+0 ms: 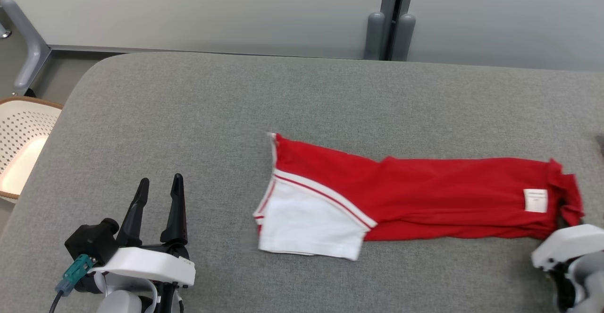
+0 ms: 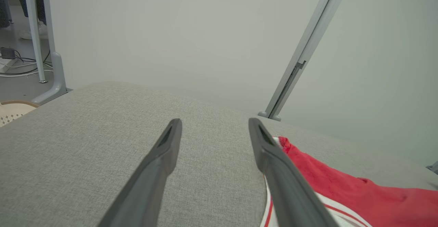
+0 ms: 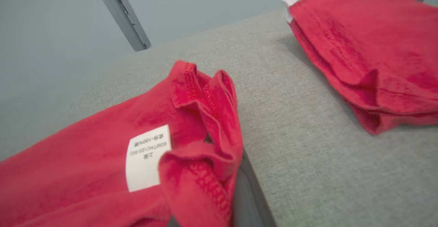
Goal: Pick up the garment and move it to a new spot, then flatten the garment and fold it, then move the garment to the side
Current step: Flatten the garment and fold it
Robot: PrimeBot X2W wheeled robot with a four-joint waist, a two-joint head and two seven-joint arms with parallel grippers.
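Well, the left gripper gapes open, garment right of its fingers — the hem (label beside it) bunches over the right gripper; clamped or not, unclear.

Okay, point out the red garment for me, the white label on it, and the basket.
red garment [image 1: 424, 195]: head view, on the middle of its red cloth.
white label [image 1: 535, 200]: head view, on the tag's centre, near the garment's right end.
basket [image 1: 21, 129]: head view, on its perforated inner wall.
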